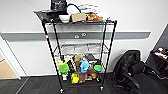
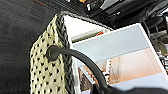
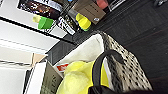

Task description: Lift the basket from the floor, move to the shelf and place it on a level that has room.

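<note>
The shelf, a tall black wire rack on casters, stands straight ahead against the white wall. Its middle level is a bare wire grid. The cream woven basket hangs over the dark carpet floor. One dark handle runs up into my left gripper. In the right wrist view the basket shows again, and its other handle loops up into my right gripper. A yellow soft item and a white box lie inside.
The top tier holds a white bowl, a cardboard box and other clutter. Colourful items crowd the lower tier. A black office chair stands to the right of the rack. Tan wooden flooring shows at far left.
</note>
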You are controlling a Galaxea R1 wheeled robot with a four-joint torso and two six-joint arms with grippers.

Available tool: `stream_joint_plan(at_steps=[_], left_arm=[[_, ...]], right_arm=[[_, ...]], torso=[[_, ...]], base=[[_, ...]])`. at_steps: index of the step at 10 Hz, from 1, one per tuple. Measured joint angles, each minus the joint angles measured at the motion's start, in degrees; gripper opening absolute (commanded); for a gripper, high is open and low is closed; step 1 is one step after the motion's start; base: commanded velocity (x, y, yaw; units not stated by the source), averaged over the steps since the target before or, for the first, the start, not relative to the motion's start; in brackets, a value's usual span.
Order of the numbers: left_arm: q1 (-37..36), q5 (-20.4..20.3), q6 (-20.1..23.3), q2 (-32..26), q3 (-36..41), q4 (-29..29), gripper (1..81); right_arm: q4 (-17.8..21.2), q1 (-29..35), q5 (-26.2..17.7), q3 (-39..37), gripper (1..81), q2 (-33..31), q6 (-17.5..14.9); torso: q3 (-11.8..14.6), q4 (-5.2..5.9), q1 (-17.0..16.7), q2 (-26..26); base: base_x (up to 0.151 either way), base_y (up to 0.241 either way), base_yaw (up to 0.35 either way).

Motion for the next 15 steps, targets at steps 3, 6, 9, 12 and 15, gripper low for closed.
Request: stream_joint_plan(at_steps=[3, 6, 9, 12, 15], left_arm=[[-0.09, 0.00, 0.00, -0.66, 1.27, 0.00, 1.0], [-0.06, 0.07, 0.00, -1.00, 1.96, 0.00, 1.0], [-0.23, 0.00, 0.01, -1.00, 1.99, 0.00, 1.0], [-0.15, 0.09, 0.00, -0.99, 1.96, 0.00, 1.0], [0.62, 0.27, 0.00, -0.91, 1.99, 0.00, 1.0]], right_arm=[[-0.02, -0.20, 0.73, 2.32, 1.0, -1.28, 0.04], [-0.02, -0.22, 0.79, 2.73, 1.0, -1.41, 0.04], [-0.02, -0.24, 0.95, 2.73, 1.0, -1.44, 0.06], [-0.02, -0.52, 0.77, 2.73, 1.0, -1.46, 0.12], [-0.05, -0.80, 0.60, 2.91, 1.0, -1.77, 0.17]], torso=[[0.00, 0.00, -3.89, 5.96], [0.74, 0.00, -7.30, 11.24], [5.09, 0.00, -10.89, 16.70], [9.68, 0.00, -14.58, 22.29], [10.49, 0.00, -15.34, 23.06]], base=[[0.000, 0.000, 0.000], [0.000, 0.000, 0.000], [0.000, 0.000, 0.000], [0.000, 0.000, 0.000], [0.000, 0.000, 0.000]])
